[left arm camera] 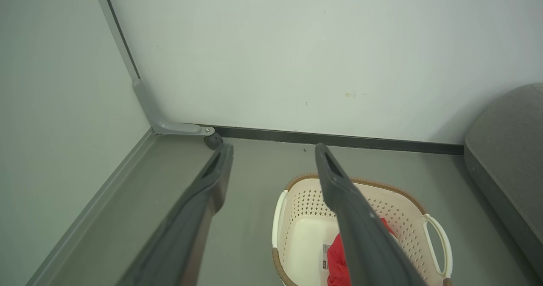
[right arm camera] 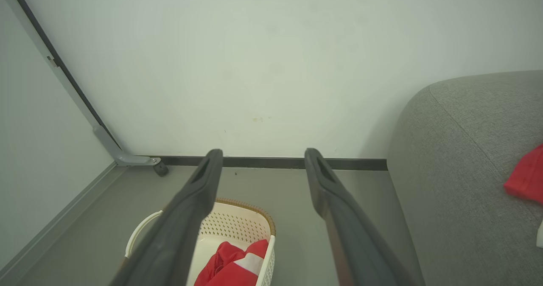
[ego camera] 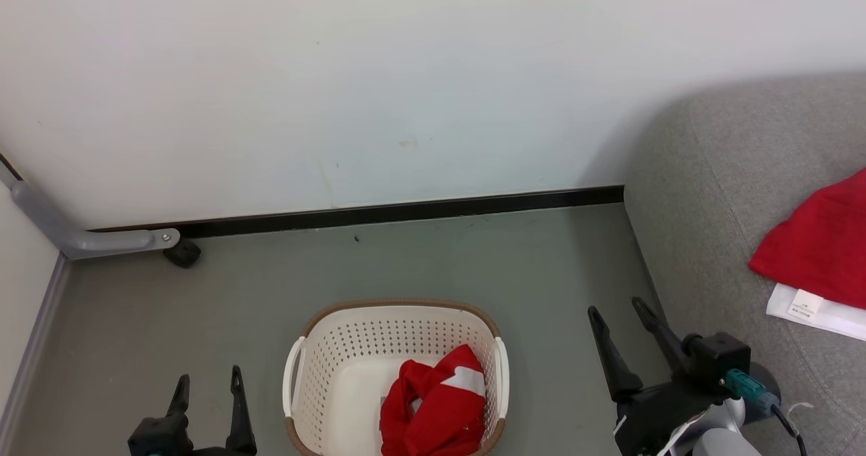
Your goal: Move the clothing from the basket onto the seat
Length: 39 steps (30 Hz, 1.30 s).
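A cream perforated basket (ego camera: 318,354) with a brown rim stands on the grey floor, low in the middle of the head view. Crumpled red clothing with a white panel (ego camera: 433,408) lies in its right half. A second red garment (ego camera: 822,249) lies on the grey seat (ego camera: 703,192) at the right. My left gripper (ego camera: 208,383) is open to the left of the basket, empty. My right gripper (ego camera: 617,310) is open between the basket and the seat, empty. The left wrist view has the basket (left arm camera: 305,209) and the clothing (left arm camera: 337,260) below its fingers. Basket (right arm camera: 237,222), clothing (right arm camera: 231,264) and seat (right arm camera: 458,158) also appear in the right wrist view.
A white wall with a black skirting board (ego camera: 406,212) closes the back. A grey metal bracket with a black caster (ego camera: 183,253) sits in the left corner. A white label or paper (ego camera: 808,307) lies under the red garment on the seat.
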Tool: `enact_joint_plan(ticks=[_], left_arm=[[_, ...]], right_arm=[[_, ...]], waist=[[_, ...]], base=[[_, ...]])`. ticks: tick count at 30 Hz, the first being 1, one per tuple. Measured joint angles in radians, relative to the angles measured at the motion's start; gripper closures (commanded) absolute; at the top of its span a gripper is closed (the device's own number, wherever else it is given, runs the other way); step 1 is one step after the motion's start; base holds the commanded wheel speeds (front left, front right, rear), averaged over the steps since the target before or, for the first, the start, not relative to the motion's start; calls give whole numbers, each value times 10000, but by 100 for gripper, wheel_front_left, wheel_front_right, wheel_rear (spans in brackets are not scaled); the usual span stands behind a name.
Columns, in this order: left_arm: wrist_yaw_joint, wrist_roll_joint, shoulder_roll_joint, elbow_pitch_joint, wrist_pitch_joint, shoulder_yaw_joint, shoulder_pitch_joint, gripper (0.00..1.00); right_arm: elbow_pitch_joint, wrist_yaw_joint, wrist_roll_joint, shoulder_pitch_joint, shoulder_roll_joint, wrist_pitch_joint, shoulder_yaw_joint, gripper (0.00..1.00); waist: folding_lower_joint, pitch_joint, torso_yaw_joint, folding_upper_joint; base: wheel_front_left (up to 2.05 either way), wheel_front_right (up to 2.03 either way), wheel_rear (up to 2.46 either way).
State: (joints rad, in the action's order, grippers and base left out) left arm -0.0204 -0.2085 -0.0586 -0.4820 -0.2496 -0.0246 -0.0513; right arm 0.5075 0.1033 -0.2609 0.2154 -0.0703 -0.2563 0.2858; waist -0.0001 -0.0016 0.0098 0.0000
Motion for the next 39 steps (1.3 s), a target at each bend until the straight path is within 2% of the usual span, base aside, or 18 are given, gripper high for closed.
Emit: enact_joint_plan(ticks=[6, 28, 39], left_arm=[[0, 6, 23, 42, 0, 21, -1, 0], [117, 182, 54, 146, 0, 4, 3, 0], [211, 182, 115, 351, 0, 142, 6, 0]], right_arm=[[29, -245, 150, -1, -2, 0, -2, 0], [-12, -337, 150, -1, 15, 0, -81, 0], [-259, -339, 150, 27, 29, -2, -159, 0]], waist=[[0, 11, 14, 0], [1, 111, -16, 0], [1, 631, -76, 0]], base=[[0, 0, 0], [0, 0, 0], [0, 0, 0]])
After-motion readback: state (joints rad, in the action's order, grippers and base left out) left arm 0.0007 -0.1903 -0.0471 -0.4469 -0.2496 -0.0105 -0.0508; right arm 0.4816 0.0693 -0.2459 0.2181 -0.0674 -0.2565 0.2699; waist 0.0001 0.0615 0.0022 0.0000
